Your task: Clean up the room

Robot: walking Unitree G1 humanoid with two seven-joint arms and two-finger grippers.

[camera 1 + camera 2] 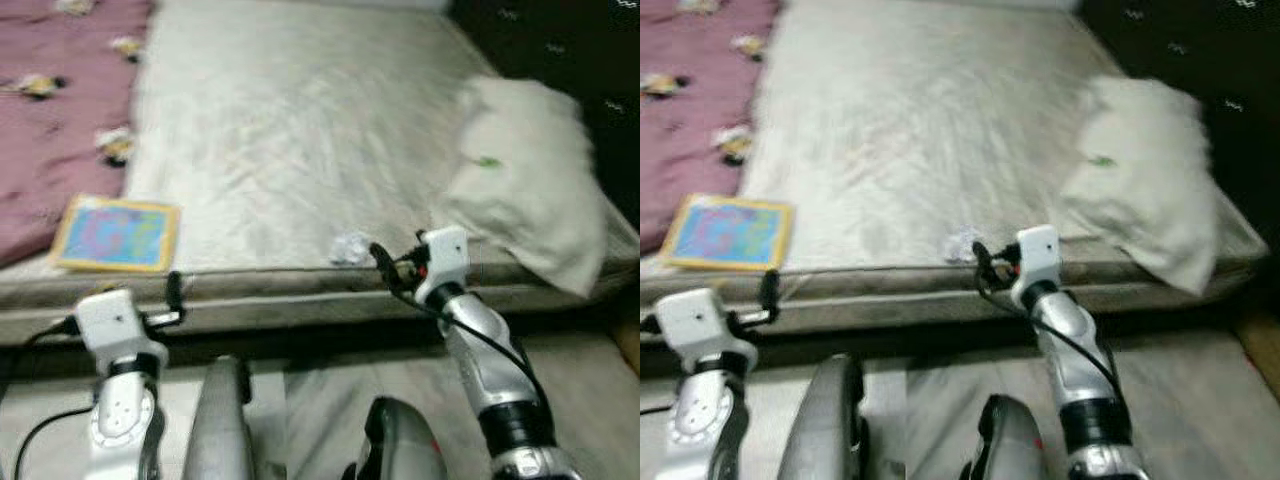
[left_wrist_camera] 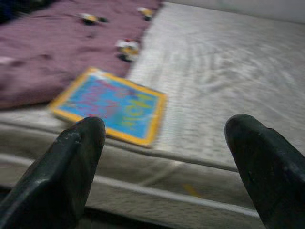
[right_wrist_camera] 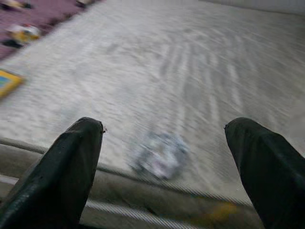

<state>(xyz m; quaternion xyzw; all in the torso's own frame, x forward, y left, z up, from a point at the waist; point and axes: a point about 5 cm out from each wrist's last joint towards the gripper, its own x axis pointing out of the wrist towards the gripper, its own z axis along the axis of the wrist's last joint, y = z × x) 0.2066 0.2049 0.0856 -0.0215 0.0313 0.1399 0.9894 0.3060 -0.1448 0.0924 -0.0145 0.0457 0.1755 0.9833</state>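
Crumpled paper (image 1: 349, 247) lies on the bed's (image 1: 300, 130) pale sheet, right at the near edge, about midway along it. The right gripper (image 3: 162, 157) hovers just in front of that edge, fingers spread wide and empty, the wad between them in its wrist view. The left gripper (image 2: 167, 157), also wide open and empty, faces the blue, yellow-bordered book (image 1: 117, 235) near the near left corner, beside the purple blanket (image 1: 50, 120). A white pillow (image 1: 535, 190) sits at the right edge
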